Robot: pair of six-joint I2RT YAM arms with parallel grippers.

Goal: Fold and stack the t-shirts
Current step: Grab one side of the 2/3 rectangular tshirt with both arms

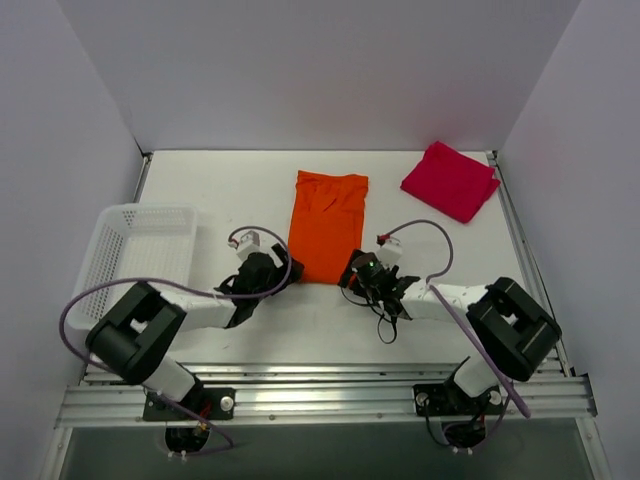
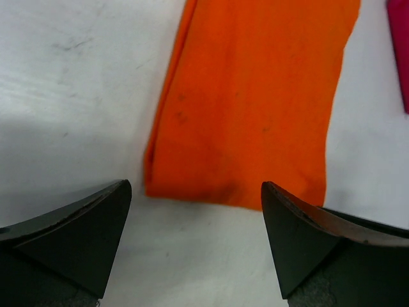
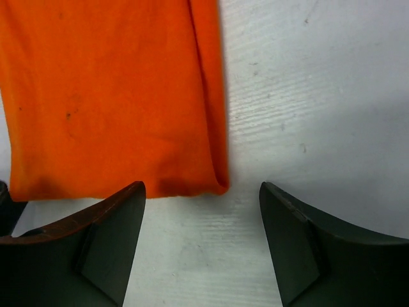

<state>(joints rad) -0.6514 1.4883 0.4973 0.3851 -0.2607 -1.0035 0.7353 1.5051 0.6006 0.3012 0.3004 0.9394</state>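
The orange t-shirt (image 1: pixel 328 225) lies flat on the table as a long folded strip, near end toward the arms. It fills the top of the left wrist view (image 2: pixel 252 102) and the right wrist view (image 3: pixel 108 96). The red t-shirt (image 1: pixel 450 180) lies folded at the back right; its edge shows in the left wrist view (image 2: pixel 399 51). My left gripper (image 1: pixel 282 272) is open and empty just short of the strip's near left corner (image 2: pixel 197 192). My right gripper (image 1: pixel 357 268) is open and empty just short of the near right corner (image 3: pixel 203 195).
A white mesh basket (image 1: pixel 140 245) stands at the left of the table. Purple cables loop from both arms. The grey walls close in at the back and sides. The metal rail (image 1: pixel 320 385) runs along the near edge.
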